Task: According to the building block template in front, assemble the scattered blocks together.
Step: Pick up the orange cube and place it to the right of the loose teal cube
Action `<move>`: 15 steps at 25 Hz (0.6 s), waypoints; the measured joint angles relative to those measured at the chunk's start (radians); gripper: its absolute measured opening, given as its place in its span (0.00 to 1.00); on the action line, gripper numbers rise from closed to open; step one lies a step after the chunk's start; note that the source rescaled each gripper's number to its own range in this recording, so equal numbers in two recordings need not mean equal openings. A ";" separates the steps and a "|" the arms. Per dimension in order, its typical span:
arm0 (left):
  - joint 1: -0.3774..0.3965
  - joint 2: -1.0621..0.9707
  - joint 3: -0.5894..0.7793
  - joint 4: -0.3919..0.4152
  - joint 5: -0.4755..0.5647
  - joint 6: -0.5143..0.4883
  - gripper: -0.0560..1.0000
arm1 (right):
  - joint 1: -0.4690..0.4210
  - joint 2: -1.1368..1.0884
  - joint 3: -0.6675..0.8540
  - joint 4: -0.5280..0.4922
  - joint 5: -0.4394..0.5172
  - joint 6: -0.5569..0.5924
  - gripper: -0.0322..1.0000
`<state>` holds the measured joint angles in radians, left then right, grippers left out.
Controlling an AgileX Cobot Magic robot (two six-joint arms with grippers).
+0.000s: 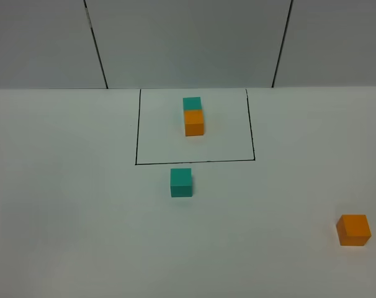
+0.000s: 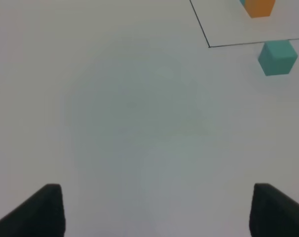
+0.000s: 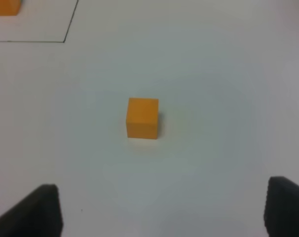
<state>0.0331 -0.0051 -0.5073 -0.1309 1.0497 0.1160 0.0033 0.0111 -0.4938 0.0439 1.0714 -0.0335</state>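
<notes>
Template pair (image 1: 193,116): teal cube behind, orange cube in front, touching, inside the black outline (image 1: 136,143) at the far middle of the table (image 1: 64,205).

Your loose teal cube (image 1: 181,182) sits just outside the outline's near edge. Your loose orange cube (image 1: 353,230) lies well apart from it, near the table's right edge.

Your left gripper (image 2: 158,210) is spread wide and empty. Your right gripper (image 3: 162,210) is also wide and empty, with the orange cube ahead of it, untouched.

Four small matte cubes out there: two teal, the loose teal cube (image 1: 181,182) and the framed teal cube (image 1: 192,103); two orange, the loose orange cube (image 1: 353,230) and the framed orange cube (image 1: 194,123). One thin black rectangular outline (image 1: 194,162).
</notes>
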 joint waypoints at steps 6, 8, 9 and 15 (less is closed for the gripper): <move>0.000 0.000 0.000 0.010 0.000 -0.018 0.73 | 0.000 0.000 0.000 0.000 0.000 0.000 0.70; 0.000 0.000 0.000 0.021 0.000 -0.030 0.73 | 0.000 0.000 0.000 0.000 0.000 0.000 0.70; 0.000 0.000 0.000 0.026 0.000 -0.037 0.73 | 0.000 0.000 0.000 0.000 0.000 0.000 0.70; 0.000 0.000 0.000 0.033 0.000 -0.045 0.73 | 0.000 0.000 0.000 0.000 0.000 0.000 0.70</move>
<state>0.0331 -0.0051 -0.5073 -0.0980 1.0497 0.0711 0.0033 0.0111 -0.4938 0.0439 1.0714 -0.0335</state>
